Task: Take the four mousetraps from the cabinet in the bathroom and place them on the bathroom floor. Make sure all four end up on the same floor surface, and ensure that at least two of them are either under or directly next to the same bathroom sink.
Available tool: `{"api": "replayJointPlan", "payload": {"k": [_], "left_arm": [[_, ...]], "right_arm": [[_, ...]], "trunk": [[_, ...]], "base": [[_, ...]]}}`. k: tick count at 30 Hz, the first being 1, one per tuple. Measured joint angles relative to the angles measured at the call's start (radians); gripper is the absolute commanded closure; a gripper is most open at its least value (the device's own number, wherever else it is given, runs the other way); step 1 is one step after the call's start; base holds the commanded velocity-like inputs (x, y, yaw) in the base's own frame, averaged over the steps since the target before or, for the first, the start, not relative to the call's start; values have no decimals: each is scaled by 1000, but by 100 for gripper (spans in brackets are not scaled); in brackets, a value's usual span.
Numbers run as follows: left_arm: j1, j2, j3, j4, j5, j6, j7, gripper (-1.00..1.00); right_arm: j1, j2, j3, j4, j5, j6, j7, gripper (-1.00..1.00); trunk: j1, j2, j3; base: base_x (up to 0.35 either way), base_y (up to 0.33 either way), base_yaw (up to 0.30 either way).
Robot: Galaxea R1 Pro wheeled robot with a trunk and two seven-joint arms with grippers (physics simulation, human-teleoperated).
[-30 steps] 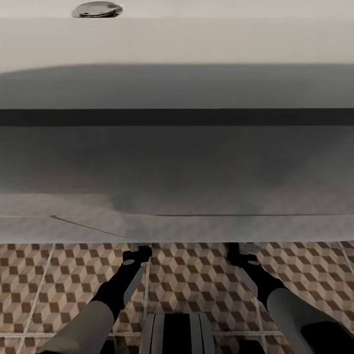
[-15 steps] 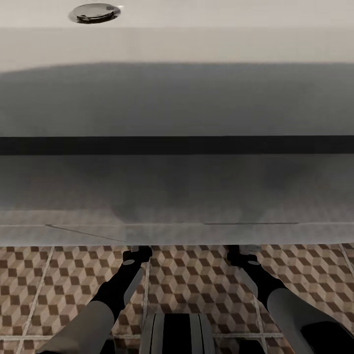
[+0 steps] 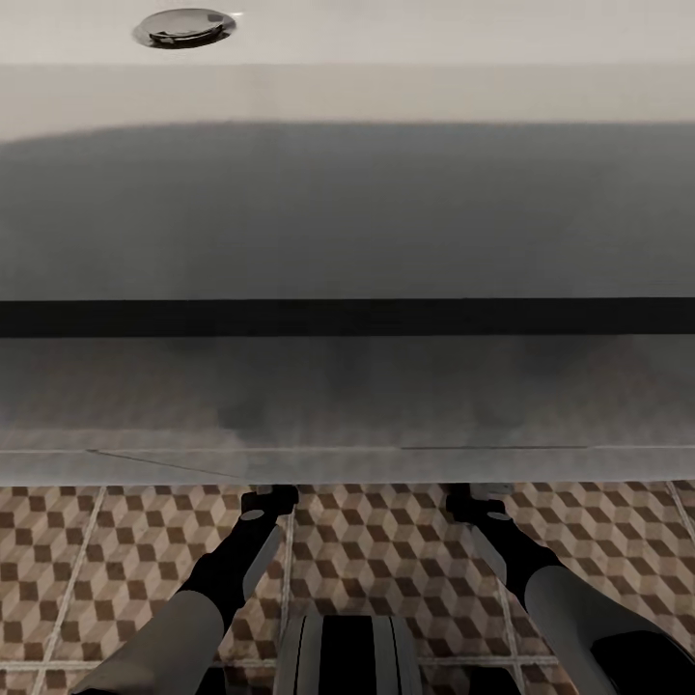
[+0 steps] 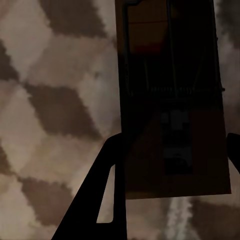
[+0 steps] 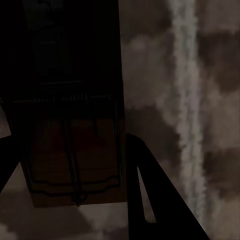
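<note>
Head view: the white bathroom sink (image 3: 347,92) and its vanity front span the frame from 9 to 3 o'clock, overhanging both wrists; upward and forward travel is blocked there. The bathroom floor (image 3: 386,550) lies open between the two forearms at 6 o'clock and outward toward 8 and 4 o'clock.

Left gripper (image 4: 172,165): a mousetrap (image 4: 172,100) occupies the gap between its fingers; tile lies beyond.

Right gripper (image 5: 65,165): a second mousetrap (image 5: 75,140) occupies its gap likewise.

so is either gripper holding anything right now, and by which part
Both are. The left gripper clamps a mousetrap by its long side edges; the right gripper holds another mousetrap the same way.
</note>
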Motion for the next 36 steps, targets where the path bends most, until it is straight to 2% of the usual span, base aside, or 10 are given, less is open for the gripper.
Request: {"api": "replayJointPlan", "payload": {"k": [25, 36], "left_arm": [[0, 0, 0, 1, 0, 1, 0, 100], [0, 2, 0, 2, 0, 1, 0, 100]], "right_arm": [[0, 2, 10, 1, 12, -2, 4, 100], [-1, 3, 8, -1, 11, 43, 7, 100]], "trunk": [[0, 0, 0], [0, 0, 0]], "base": [[0, 0, 0], [0, 0, 0]]}}
